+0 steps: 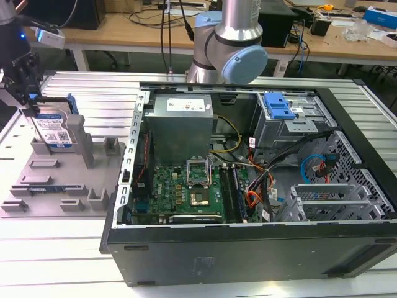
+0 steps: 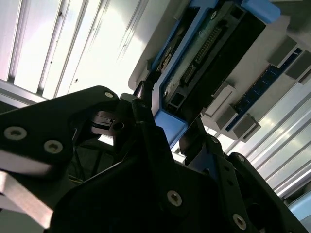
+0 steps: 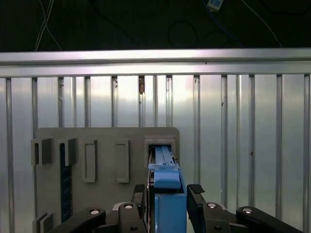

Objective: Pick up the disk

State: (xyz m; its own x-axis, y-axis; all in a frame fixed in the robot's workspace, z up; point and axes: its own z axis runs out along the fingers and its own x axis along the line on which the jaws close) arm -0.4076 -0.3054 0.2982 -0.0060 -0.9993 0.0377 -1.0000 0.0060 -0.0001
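While disk (image 1: 54,129) stands upright in grey holder (image 1: 37,186), gripper (image 3: 167,190) pinches both its sides, seemingly closed on it; lift straight, without tilting.

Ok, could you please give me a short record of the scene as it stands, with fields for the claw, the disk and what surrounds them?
claw: straddles the top edge of the disk, closed against both its sides
disk: upright in a slot of the holder tray, not yet lifted
holder tray: grey, on the slatted metal table, at the exterior view's left
computer case: open, beside the tray at the exterior view's right, apart from the claw
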